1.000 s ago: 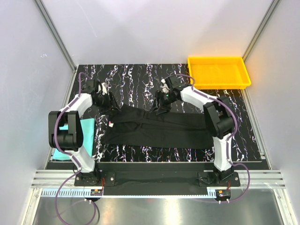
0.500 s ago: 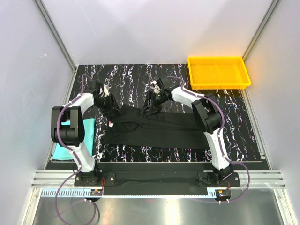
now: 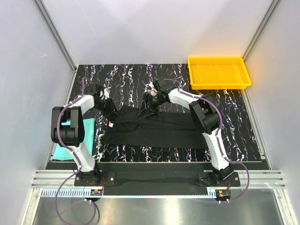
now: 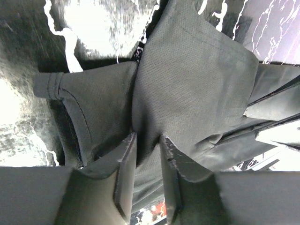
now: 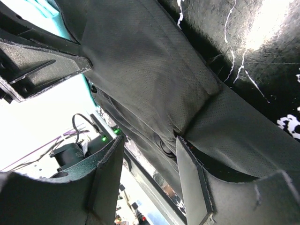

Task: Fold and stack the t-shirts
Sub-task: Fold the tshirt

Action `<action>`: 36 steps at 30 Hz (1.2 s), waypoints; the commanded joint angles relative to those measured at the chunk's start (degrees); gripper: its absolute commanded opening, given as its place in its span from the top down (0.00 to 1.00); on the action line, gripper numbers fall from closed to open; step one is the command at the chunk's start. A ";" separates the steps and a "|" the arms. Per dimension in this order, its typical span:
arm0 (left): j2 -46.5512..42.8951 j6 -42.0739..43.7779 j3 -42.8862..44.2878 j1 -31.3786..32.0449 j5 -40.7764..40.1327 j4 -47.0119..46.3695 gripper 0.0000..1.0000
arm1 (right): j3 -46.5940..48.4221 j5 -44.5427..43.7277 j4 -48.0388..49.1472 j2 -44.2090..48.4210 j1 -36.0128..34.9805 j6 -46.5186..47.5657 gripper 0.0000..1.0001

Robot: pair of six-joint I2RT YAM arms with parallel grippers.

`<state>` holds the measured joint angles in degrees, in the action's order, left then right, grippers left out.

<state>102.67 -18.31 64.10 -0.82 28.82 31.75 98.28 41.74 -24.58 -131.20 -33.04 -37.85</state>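
The left gripper [image 4: 147,137] sits at the far left corner of the black t-shirt [image 3: 159,133], its two jaws drawn close together with a ridge of the dark cloth pinched between them. To its left, at the table's left edge, lies the teal t-shirt [image 3: 88,126], partly hidden in the top view by the left arm [image 3: 70,129], whose elbow hangs over it. A small white label [image 3: 111,124] shows on the black shirt just near of that gripper. The black shirt stretches in a long band from there to the right across the marbled table [image 3: 140,75], creased along its length. The right gripper [image 5: 150,138] is at the shirt's far edge, left of the middle; its jaws stand apart with a fold of cloth between their tips, and I cannot tell whether they truly grip it. The right arm [image 3: 206,117] reaches over the shirt's right end. At the far right corner stands the yellow tray [image 3: 218,86], well apart from both shirts.
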 commanded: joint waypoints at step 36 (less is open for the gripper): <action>-13.55 -0.06 -10.57 -1.20 -1.13 -0.37 0.94 | -3.45 1.59 3.22 3.14 -0.80 -0.47 0.44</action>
<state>91.48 -18.85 53.93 -1.67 28.45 31.81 93.93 42.74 -22.13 -131.31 -33.17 -39.27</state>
